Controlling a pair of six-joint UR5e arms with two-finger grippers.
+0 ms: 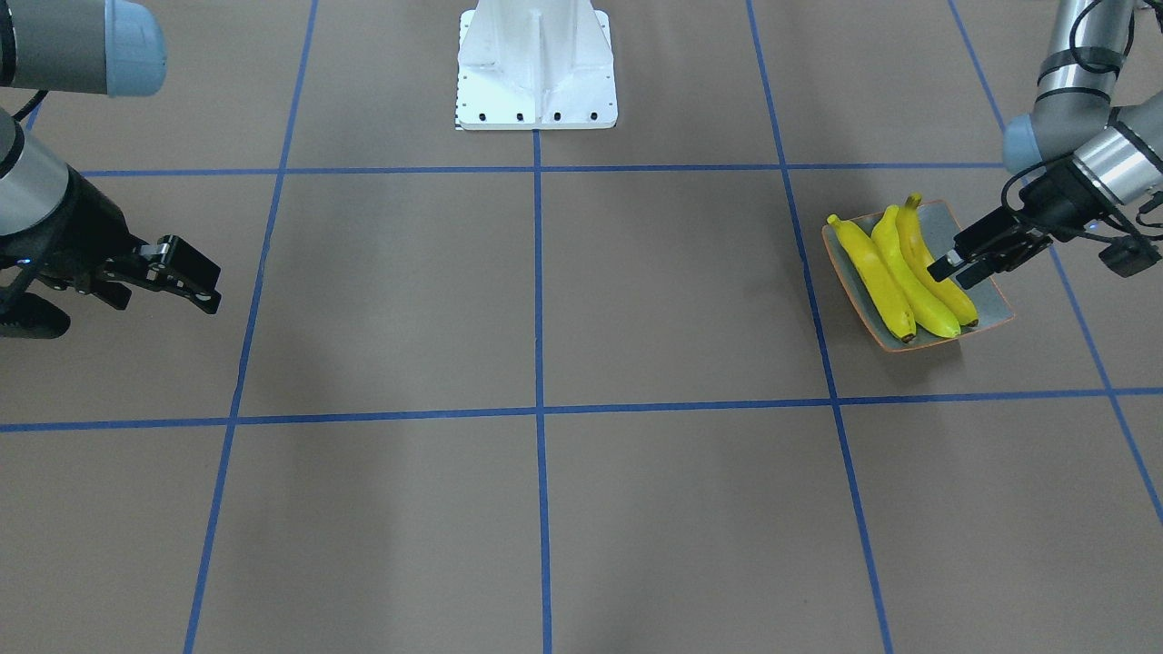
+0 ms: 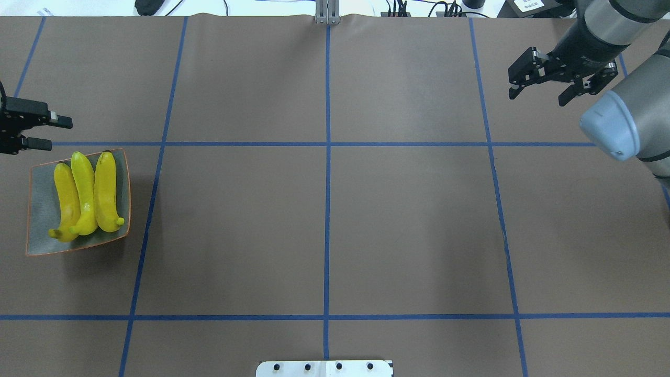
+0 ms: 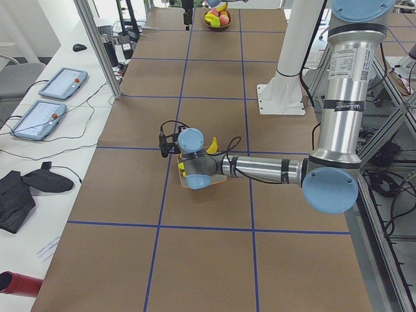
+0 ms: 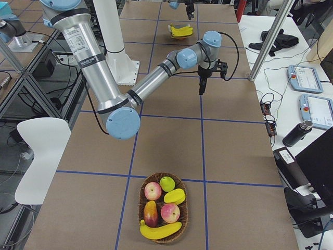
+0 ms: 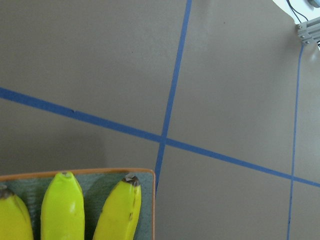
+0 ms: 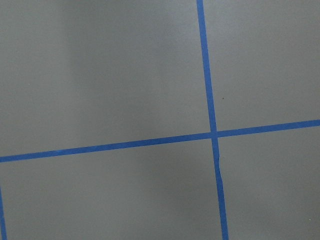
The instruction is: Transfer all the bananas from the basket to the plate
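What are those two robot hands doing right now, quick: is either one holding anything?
Left hand: open, holding nothing.
Right hand: open, holding nothing.

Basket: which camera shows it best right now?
Exterior right. The wicker basket sits near and unobstructed, one banana lying in it among other fruit. Exterior left shows it only small, far off at the top edge. Overhead, front-facing and both wrist views miss it.
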